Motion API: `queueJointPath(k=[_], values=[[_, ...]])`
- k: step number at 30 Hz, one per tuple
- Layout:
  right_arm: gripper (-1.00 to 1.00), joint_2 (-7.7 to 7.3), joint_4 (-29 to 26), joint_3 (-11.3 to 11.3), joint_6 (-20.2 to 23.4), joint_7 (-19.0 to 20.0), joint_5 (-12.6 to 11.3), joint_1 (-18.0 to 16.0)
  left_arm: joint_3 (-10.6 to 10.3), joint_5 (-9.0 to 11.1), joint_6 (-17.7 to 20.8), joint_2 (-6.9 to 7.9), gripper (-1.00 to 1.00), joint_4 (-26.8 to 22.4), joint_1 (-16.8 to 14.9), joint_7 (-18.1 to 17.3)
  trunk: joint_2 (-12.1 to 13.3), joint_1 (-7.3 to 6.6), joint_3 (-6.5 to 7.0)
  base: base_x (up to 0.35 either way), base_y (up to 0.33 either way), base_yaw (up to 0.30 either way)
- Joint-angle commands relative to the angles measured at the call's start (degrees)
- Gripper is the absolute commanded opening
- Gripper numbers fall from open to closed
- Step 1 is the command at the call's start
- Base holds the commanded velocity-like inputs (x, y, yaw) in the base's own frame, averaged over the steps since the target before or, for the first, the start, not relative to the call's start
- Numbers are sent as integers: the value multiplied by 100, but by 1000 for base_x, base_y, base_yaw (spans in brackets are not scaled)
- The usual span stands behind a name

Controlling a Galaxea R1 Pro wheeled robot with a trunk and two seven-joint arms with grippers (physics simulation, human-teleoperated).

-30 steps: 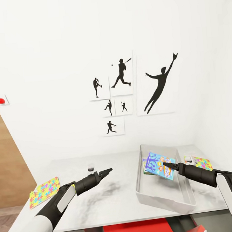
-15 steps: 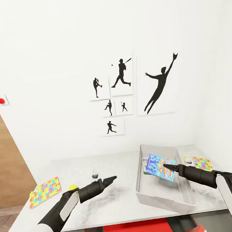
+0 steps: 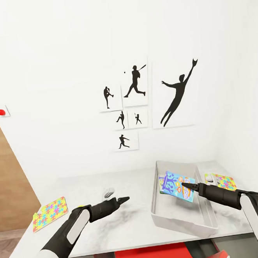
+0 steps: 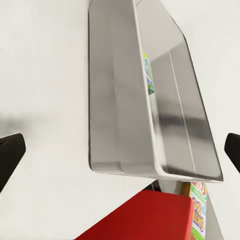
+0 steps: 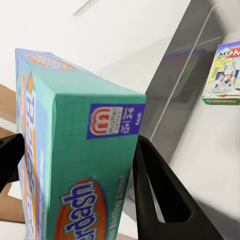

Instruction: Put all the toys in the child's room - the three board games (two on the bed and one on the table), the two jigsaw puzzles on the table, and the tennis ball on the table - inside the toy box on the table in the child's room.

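— Bright in here, even and flat; that white wall [image 3: 59, 53] nearly washes out.

— Shadows?

— Soft grey smudges on the table [image 3: 137, 218] under the arms. The tray [image 4: 120, 100] shows a dull sheen. The close box [image 5: 75, 165] looks slightly soft.

Tennis ball [image 3: 82, 207] mostly behind left arm; small grey blur [image 3: 108, 193], perhaps shadow

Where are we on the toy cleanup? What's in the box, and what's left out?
Done: the Monopoly game lies inside the toy box. In hand: the right gripper has its jaws shut on the blue board game, held over the toy box, not yet released. Left: the left jigsaw puzzle, the right jigsaw puzzle and the tennis ball lie on the table; the left gripper is open.
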Motion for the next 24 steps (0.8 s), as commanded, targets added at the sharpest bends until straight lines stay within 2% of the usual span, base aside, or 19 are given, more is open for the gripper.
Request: queueJointPath(k=[1,3,10,24], values=[[-100,1,1,-9,32,31,4,-3,-11,40,27,4,100,-71,-1,137,-5,2,-3,0,0,0],[-100,1,1,-9,33,30,5,-3,-7,44,38,4,100,-174,1,330,-5,2,-3,0,0,0],[-100,1,1,-10,33,28,6,-3,-5,50,50,3,100,-300,3,560,-5,2,-3,0,0,0],[-100,1,2,-10,33,28,6,-3,43,53,56,3,100,-354,4,657,-5,2,-3,0,0,0]])
